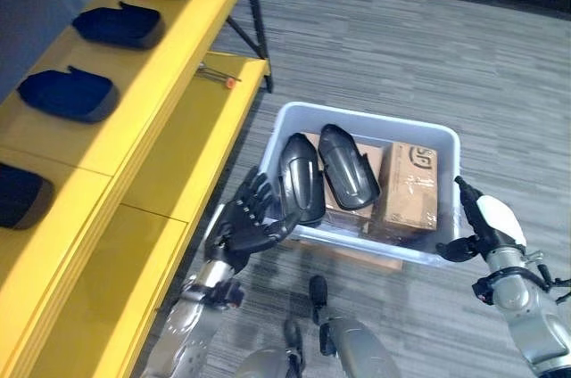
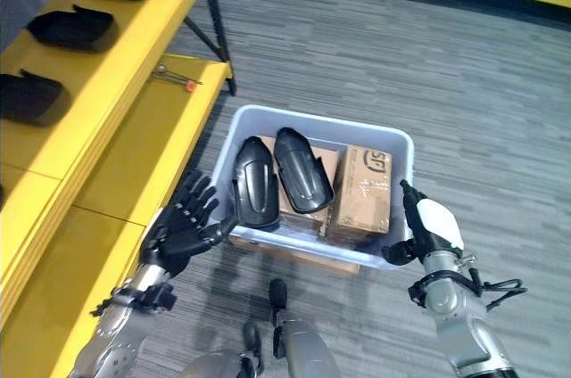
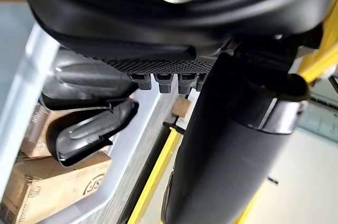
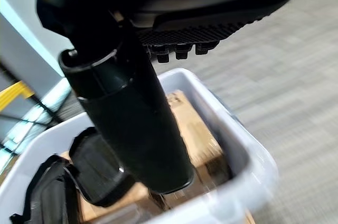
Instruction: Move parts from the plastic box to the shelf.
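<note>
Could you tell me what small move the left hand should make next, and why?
Probably bring the left hand to the nearer black part: its open fingers are beside that part, which lies inside the plastic box, unheld. The right hand hovers at the right rim.

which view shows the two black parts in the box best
The left eye view: both black parts lie whole on the cardboard boxes inside the plastic box. The right eye view shows them the same way. The left wrist view catches them partly, past the left robot hand; the right wrist view has them cut off.
</note>
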{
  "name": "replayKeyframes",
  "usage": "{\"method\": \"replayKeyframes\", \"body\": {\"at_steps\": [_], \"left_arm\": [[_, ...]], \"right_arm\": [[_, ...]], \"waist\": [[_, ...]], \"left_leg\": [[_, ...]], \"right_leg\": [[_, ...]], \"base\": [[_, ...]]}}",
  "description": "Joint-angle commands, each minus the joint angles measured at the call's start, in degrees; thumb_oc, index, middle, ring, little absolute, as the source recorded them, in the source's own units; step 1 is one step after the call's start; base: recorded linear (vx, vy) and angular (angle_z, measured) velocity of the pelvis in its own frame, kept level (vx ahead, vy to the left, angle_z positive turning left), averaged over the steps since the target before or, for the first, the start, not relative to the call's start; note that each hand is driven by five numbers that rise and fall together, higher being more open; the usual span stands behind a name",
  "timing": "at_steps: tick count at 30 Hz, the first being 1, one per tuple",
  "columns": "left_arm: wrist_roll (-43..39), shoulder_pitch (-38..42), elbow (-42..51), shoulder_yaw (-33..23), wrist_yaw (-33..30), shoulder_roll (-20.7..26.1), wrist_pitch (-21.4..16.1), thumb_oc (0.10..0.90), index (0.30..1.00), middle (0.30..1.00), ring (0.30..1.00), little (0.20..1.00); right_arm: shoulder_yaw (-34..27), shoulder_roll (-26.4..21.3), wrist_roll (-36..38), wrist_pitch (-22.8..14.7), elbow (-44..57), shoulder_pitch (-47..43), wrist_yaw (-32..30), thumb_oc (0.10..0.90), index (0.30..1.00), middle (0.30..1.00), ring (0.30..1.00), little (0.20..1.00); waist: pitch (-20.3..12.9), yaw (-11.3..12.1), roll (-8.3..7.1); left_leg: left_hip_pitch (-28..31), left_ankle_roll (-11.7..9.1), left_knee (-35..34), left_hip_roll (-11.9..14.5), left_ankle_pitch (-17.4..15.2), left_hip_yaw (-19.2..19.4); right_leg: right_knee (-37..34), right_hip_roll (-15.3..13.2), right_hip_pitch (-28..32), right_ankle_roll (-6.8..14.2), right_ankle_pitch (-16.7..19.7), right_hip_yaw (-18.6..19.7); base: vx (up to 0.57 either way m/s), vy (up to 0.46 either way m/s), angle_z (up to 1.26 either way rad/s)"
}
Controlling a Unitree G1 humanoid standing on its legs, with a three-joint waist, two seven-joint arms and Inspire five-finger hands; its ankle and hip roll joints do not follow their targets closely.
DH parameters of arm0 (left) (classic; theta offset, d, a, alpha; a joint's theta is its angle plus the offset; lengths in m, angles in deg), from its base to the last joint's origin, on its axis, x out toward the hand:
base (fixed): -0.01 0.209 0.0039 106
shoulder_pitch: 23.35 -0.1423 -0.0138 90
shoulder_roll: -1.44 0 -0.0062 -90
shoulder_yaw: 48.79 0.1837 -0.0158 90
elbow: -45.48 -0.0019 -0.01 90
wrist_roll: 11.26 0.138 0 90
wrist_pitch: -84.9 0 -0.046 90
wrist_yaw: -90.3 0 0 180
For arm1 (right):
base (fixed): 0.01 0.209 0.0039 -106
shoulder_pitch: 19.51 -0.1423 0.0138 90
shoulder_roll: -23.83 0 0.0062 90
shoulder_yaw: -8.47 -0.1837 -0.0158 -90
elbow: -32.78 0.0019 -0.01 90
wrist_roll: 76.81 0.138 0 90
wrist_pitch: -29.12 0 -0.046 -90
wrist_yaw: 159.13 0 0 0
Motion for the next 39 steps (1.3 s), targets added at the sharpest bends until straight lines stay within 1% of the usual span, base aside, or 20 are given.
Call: {"method": "replayKeyframes", "body": {"at_steps": [1,5,9,11,15,17,18,19,20,22,24,25,26,27,28,29,32,34,37,39], "left_arm": [[0.4,2.36,5.23,-2.91,6.27,-0.24,-3.65,0.9,1.0,1.0,1.0,1.0],[0.33,2.1,3.88,-3.3,7.09,-0.41,-3.85,0.9,1.0,1.0,1.0,1.0],[0.57,2.36,2.54,-2.96,8.02,-0.88,-4.16,0.9,1.0,1.0,1.0,1.0],[1.1,2.53,2.14,-2.48,7.86,-0.89,-4.45,0.9,1.0,1.0,1.0,1.0],[0.73,2.41,2.32,-2.63,6.81,-0.63,-4.41,0.9,1.0,1.0,1.0,1.0],[-0.24,1.91,2.82,-3.21,6.51,-0.44,-4.37,0.9,1.0,1.0,1.0,1.0],[0.11,1.29,3.29,-3.88,6.09,-0.18,-4.58,0.9,1.0,1.0,1.0,1.0],[0.16,1.18,3.3,-4.12,5.76,-0.02,-4.79,0.9,1.0,1.0,1.0,1.0],[0.3,1.37,3.12,-4.33,5.06,0.25,-4.97,0.9,1.0,1.0,1.0,1.0],[0.33,1.62,2.99,-4.43,4.87,0.41,-4.94,0.9,1.0,1.0,1.0,1.0],[0.14,2.31,2.89,-4.43,5.71,0.84,-4.13,0.9,1.0,1.0,1.0,1.0],[0.14,2.32,2.89,-4.45,5.71,0.85,-4.13,0.9,1.0,1.0,1.0,1.0],[0.29,2.86,3.12,-4.2,6.27,1.36,-3.19,0.9,1.0,1.0,1.0,1.0],[0.35,3.09,3.07,-4.05,6.35,1.59,-3.06,0.9,1.0,1.0,1.0,1.0],[0.42,3.23,3.01,-3.88,6.39,1.7,-3.07,0.9,1.0,1.0,1.0,1.0],[0.83,3.69,2.85,-3.24,6.25,1.99,-3.29,0.9,1.0,1.0,1.0,1.0],[1.37,4.49,2.79,-2.09,5.4,2.48,-4.0,0.9,1.0,1.0,1.0,1.0],[1.03,4.38,3.43,-1.6,4.8,2.73,-4.35,0.9,1.0,1.0,1.0,1.0],[0.8,4.31,3.51,-1.66,5.34,2.55,-4.09,0.9,1.0,1.0,1.0,1.0],[0.69,4.13,3.81,-1.96,5.23,2.58,-3.28,0.9,1.0,1.0,1.0,1.0]], "right_arm": [[-2.16,-2.4,-3.29,-3.44,5.17,-2.91,-1.14,0.9,1.0,1.0,1.0,1.0],[-2.5,-1.16,-3.83,-4.01,7.13,0.03,0.29,0.9,1.0,1.0,1.0,1.0],[-1.75,-0.55,-3.7,-4.31,6.41,0.2,0.06,0.9,1.0,1.0,1.0,1.0],[-1.26,-0.11,-3.73,-3.64,6.32,0.09,0.05,0.9,1.0,1.0,1.0,1.0],[-1.17,-0.12,-3.89,-3.29,6.39,-0.15,0.36,0.9,1.0,1.0,1.0,1.0],[-0.84,-0.02,-4.29,-3.79,6.33,-0.54,0.16,0.9,1.0,1.0,1.0,1.0],[0.01,0.24,-4.56,-4.13,5.88,-1.99,0.35,0.9,1.0,1.0,1.0,1.0],[0.61,0.29,-4.47,-4.47,5.49,-2.94,0.44,0.9,1.0,1.0,1.0,1.0],[1.93,0.17,-4.17,-4.95,4.74,-4.62,-0.05,0.9,1.0,1.0,1.0,1.0],[2.7,0.19,-4.04,-5.35,4.4,-5.46,-0.48,0.9,1.0,1.0,1.0,1.0],[3.74,0.63,-4.11,-5.54,4.12,-6.57,-1.17,0.9,1.0,1.0,1.0,1.0],[3.76,0.64,-4.11,-5.54,4.09,-6.61,-1.19,0.9,1.0,1.0,1.0,1.0],[4.7,1.51,-5.0,-5.3,3.86,-7.51,-1.58,0.9,1.0,1.0,1.0,1.0],[5.24,1.87,-5.11,-5.08,3.58,-8.14,-1.78,0.9,1.0,1.0,1.0,1.0],[5.55,2.08,-5.14,-5.02,3.45,-8.49,-1.84,0.9,1.0,1.0,1.0,1.0],[6.4,2.74,-5.35,-4.58,3.06,-9.67,-1.74,0.9,1.0,1.0,1.0,1.0],[7.12,3.18,-5.38,-4.23,2.08,-11.18,-1.17,0.9,1.0,1.0,1.0,1.0],[7.05,3.36,-5.51,-4.09,2.15,-11.22,-0.26,0.9,1.0,1.0,1.0,1.0],[6.29,2.71,-5.9,-4.33,2.62,-10.57,1.21,0.9,1.0,1.0,1.0,1.0],[6.39,1.31,-6.46,-4.5,3.86,-10.41,3.12,0.9,1.0,1.0,1.0,1.0]], "waist": [[-8.12,-0.89,-0.44],[-10.14,-1.9,-0.72],[-10.96,-2.41,-0.99],[-11.48,-2.62,-1.12],[-11.62,-2.52,-1.33],[-11.35,-1.86,-1.41],[-10.78,-0.73,-1.46],[-10.47,-0.16,-1.45],[-9.65,0.62,-1.49],[-8.96,0.73,-1.58],[-8.38,0.62,-1.62],[-8.38,0.6,-1.63],[-8.31,0.69,-1.95],[-8.17,0.82,-2.2],[-8.11,0.92,-2.37],[-7.78,1.21,-2.96],[-7.0,1.7,-3.77],[-6.54,1.82,-4.38],[-6.7,1.75,-4.67],[-6.77,1.72,-4.45]], "left_leg": [[-4.78,-3.29,-5.55,2.18,7.91,-0.4],[-0.6,-2.46,-9.72,2.35,7.8,0.69],[0.7,-2.05,-10.39,2.4,7.26,1.66],[1.33,-1.82,-10.47,2.35,6.94,2.35],[1.96,-1.44,-10.27,2.12,6.38,2.94],[2.28,-1.35,-9.99,2.25,6.14,3.87],[2.65,-1.39,-9.66,2.82,5.99,5.94],[2.66,-1.38,-9.31,3.2,5.93,6.98],[2.64,-0.96,-8.3,3.84,5.69,7.68],[2.88,-0.69,-7.53,4.05,5.29,7.48],[2.47,-0.39,-5.51,4.83,4.72,6.3],[2.43,-0.38,-5.43,4.85,4.68,6.3],[2.53,-0.64,-4.08,5.33,3.93,5.64],[2.77,-0.79,-3.41,5.6,3.21,5.57],[2.98,-0.94,-3.08,5.75,2.76,5.53],[3.57,-1.35,-1.74,6.25,0.99,5.54],[3.63,-1.93,1.62,7.44,-2.0,5.93],[2.92,-2.48,4.6,8.75,-3.87,5.97],[1.62,-2.69,6.47,9.45,-4.22,5.26],[1.39,-3.51,6.18,11.32,-2.93,5.25]], "right_leg": [[-19.69,-0.81,11.46,3.93,9.57,-2.29],[-20.05,-0.43,11.65,4.47,9.7,-2.34],[-19.93,-0.38,11.85,4.77,9.68,-2.29],[-19.87,-0.43,12.15,4.92,9.63,-2.36],[-19.88,-0.41,12.54,4.87,9.48,-2.66],[-19.0,-0.8,12.68,4.93,9.0,-4.51],[-16.53,-2.08,12.59,5.45,8.29,-8.2],[-15.35,-2.98,12.47,5.75,8.24,-10.06],[-12.32,-5.2,11.26,6.85,9.68,-11.59],[-10.81,-6.64,10.53,7.6,10.32,-11.57],[-11.66,-8.83,9.36,8.85,12.71,-9.06],[-11.7,-8.82,9.37,8.86,12.73,-9.07],[-14.8,-12.33,9.2,10.21,16.89,-6.99],[-16.61,-13.94,9.25,10.99,19.18,-6.75],[-17.69,-15.03,9.08,11.46,20.48,-6.62],[-21.08,-18.16,8.56,12.89,24.2,-6.59],[-25.14,-21.67,8.36,14.37,27.61,-7.91],[-25.92,-22.87,8.44,14.88,27.59,-7.81],[-26.03,-22.35,9.28,14.97,26.7,-7.52],[-23.41,-20.96,9.46,14.33,23.65,-7.6]], "base": [[0.11,0.131,-0.05],[0.07,0.064,-0.18],[0.05,0.03,-0.24],[0.06,0.031,-0.19],[0.02,0.018,-0.05],[0.0,0.0,0.0],[-0.04,-0.035,-0.02],[-0.07,-0.081,-0.18],[-0.05,-0.083,-0.35],[-0.03,-0.121,-0.57],[-0.01,-0.179,-0.33],[0.02,-0.257,0.04],[0.04,-0.254,0.07],[0.05,-0.312,0.14],[0.08,-0.299,0.21],[0.08,-0.328,0.18],[0.07,-0.294,0.04],[0.1,-0.41,0.01],[0.07,-0.298,0.15],[0.07,-0.298,0.21]]}}
